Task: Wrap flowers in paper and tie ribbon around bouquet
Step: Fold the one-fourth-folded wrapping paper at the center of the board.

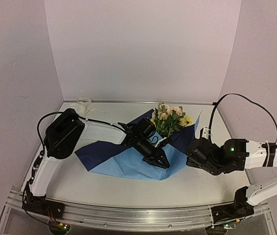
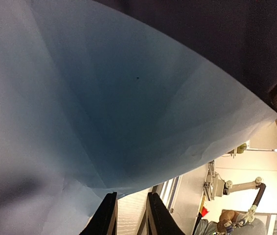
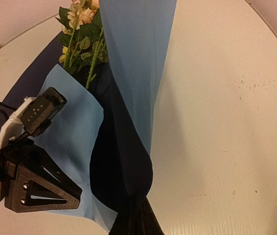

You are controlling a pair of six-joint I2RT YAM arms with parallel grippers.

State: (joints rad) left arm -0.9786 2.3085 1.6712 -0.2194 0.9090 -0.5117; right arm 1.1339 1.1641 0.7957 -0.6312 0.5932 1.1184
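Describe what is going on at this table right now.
Flowers are being wrapped in blue paper. The right end effector is shut on a paper fold, holding it raised beside the stems. The left end effector is low over the sheet. The ribbon lies at the far left corner, not yet used.

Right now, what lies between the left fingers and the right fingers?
Only the paper: a light blue stretch of it, pinched by the right fingers, seen in the top and right wrist views.
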